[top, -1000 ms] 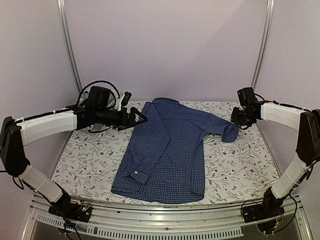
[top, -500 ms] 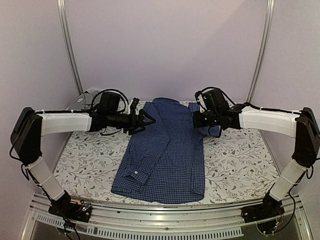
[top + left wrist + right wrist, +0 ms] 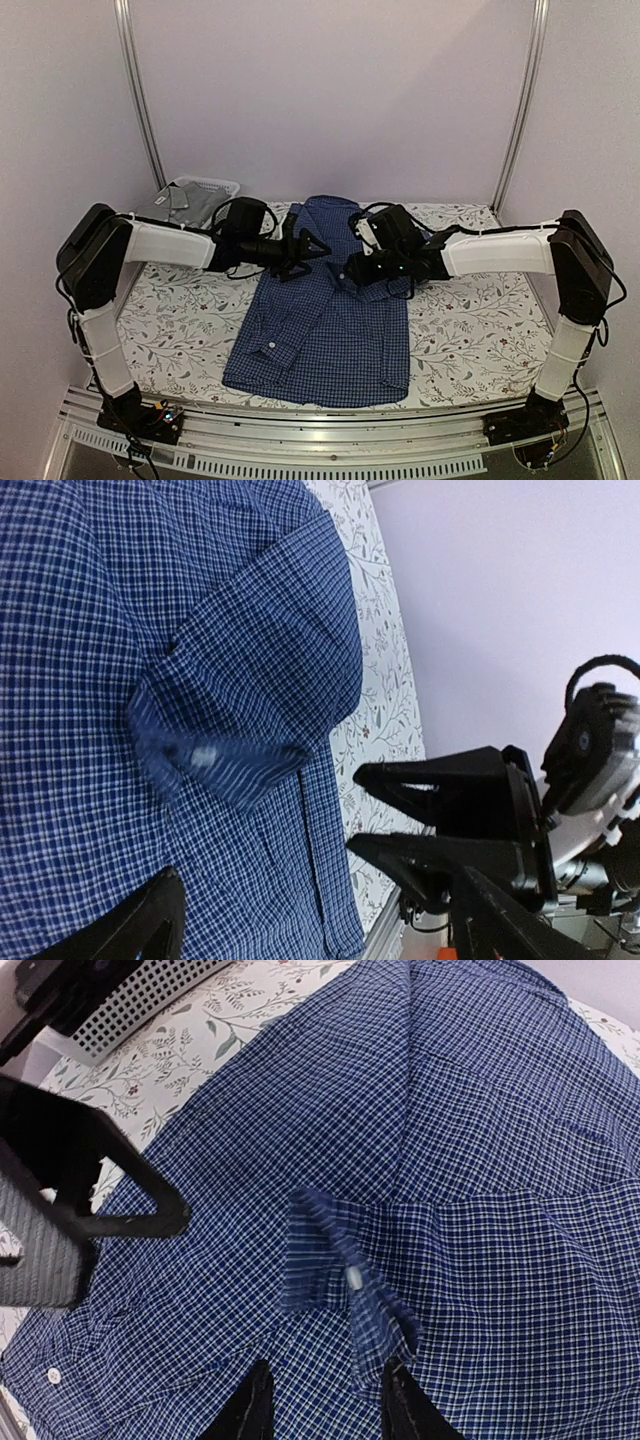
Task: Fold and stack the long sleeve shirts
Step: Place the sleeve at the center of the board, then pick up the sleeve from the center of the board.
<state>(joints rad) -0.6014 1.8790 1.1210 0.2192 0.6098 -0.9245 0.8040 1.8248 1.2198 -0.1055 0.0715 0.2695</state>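
Right gripper (image 3: 327, 1372) parted, pinching nothing, over the dark blue fine-checked cloth shirt (image 3: 330, 320) flat on the tabletop (image 3: 480, 320), its cuff (image 3: 335, 1265) loose just ahead of the fingertips; left gripper (image 3: 318, 248) spread, empty, opposite: lift straight off, don't drag the folded sleeve.

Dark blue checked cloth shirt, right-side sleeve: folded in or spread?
Folded in. The sleeve crosses the dark blue checked shirt, cuff over its middle.
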